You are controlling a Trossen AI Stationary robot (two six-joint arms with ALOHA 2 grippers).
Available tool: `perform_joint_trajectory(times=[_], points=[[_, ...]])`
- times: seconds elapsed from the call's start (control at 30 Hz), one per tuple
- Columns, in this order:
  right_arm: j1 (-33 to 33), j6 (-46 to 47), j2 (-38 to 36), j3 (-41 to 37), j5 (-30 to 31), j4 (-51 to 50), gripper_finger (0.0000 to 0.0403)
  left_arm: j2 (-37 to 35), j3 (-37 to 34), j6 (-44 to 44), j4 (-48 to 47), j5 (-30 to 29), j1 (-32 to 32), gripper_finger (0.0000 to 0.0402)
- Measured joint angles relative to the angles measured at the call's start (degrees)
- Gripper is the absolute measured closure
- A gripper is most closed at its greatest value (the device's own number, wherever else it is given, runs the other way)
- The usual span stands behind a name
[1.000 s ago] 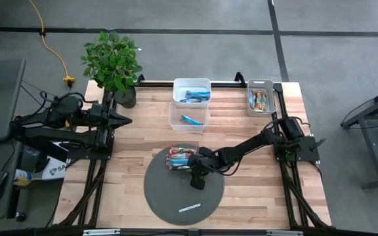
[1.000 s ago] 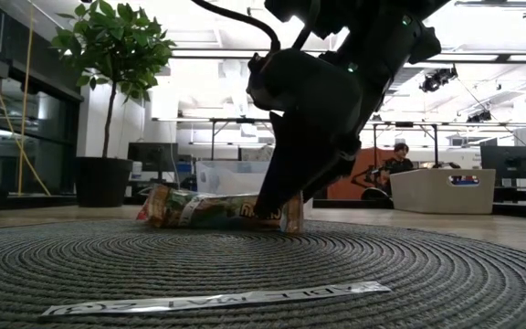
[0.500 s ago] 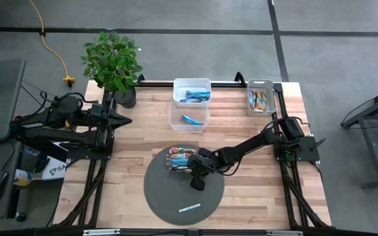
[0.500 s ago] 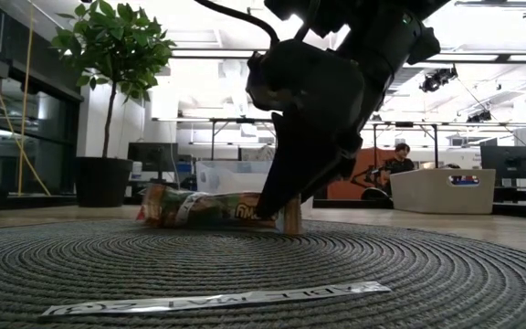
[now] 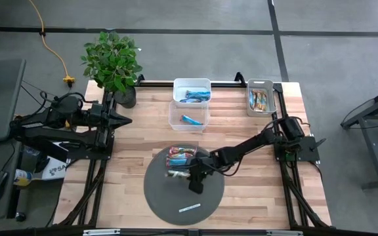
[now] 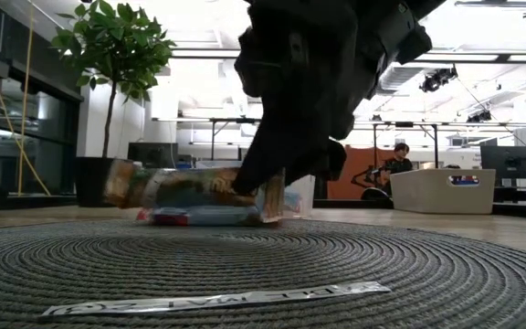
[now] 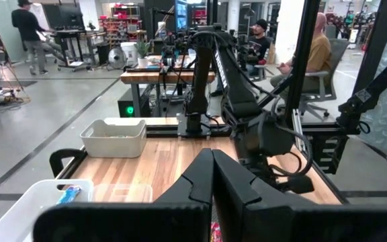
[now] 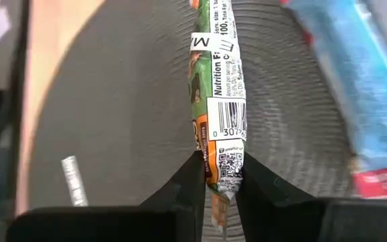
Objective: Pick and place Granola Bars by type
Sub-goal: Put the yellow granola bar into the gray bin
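Note:
Over the round grey mat [image 5: 176,196], my right gripper [image 5: 189,176] is shut on a tan-and-green granola bar [image 6: 176,185]; the bar also fills the middle of the right wrist view [image 8: 217,81]. Under and behind it, red-pink and blue bars [image 5: 181,155] lie flat on the mat's far part [image 6: 199,217]. More bars lie in the white bin [image 5: 191,92], the clear bin [image 5: 189,119] and the grey bin [image 5: 260,99]. At the table's left edge my left gripper [image 7: 212,176] waits, shut and level. My right gripper pinches the tan-and-green bar by its right end [image 8: 222,171], between the two fingers [image 8: 187,181]. The fingers slant down from the table's right, in line with the bar. The bar sticks out toward the left, about level and clear of the mat and the other bars.
A thin white strip [image 5: 189,208] lies on the near part of the mat. A potted plant [image 5: 113,62] stands at the far left corner. Bare wood shows left and right of the mat.
My right gripper has shut on the tan-and-green bar's right end, tipped and risen slightly. The bar, which lay with the others on the mat, now hangs above them and has come a little toward the near edge.

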Motion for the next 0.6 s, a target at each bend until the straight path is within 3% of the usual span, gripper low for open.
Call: perform_joint_trajectory(times=[0.37, 0.6], points=[[0.00, -0.45, 0.00, 7.36, -13.22, 0.06, 0.0350, 0.00, -0.01, 0.00, 0.00, -0.01, 0.00, 0.0401], [0.02, -4.28, 0.00, 17.94, -17.59, -3.01, 0.0350, 0.01, -0.01, 0.00, 0.00, 0.00, 0.00, 0.0401]])
